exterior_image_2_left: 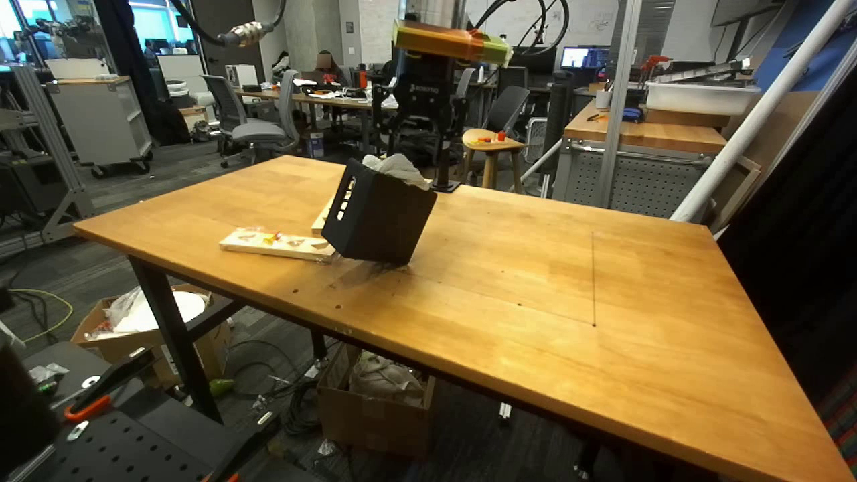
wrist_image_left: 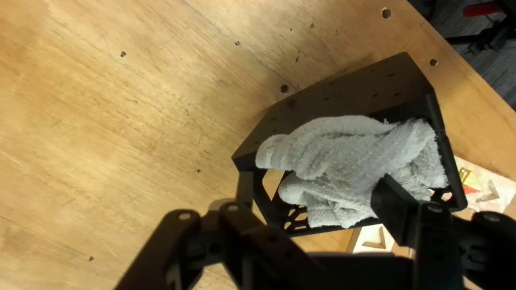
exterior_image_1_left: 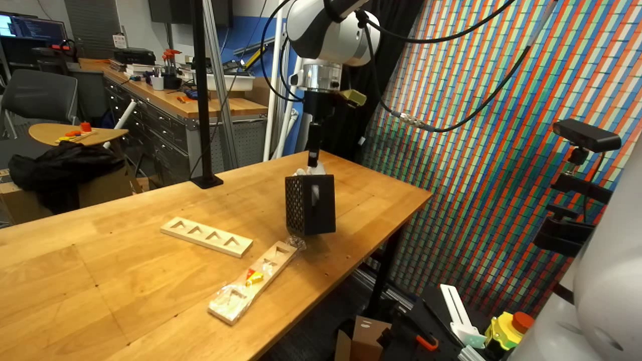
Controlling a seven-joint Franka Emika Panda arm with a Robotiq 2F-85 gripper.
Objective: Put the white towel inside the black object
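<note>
Sitting bunched in the black box (exterior_image_2_left: pixel 378 217), the white towel (exterior_image_2_left: pixel 398 169) pokes above the rim in an exterior view, and look, the box is tilted, just beside a wooden strip (exterior_image_2_left: pixel 281 245)! Your claw (wrist_image_left: pixel 315 183) stands wide, jaws well apart, gripping the box. The release is still to come; next you'd want a gentle lowering, so the box can settle upright.

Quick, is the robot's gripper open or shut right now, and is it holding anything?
Gripper: open, jaws apart over the white towel in the black box, yet holding the box.
</note>
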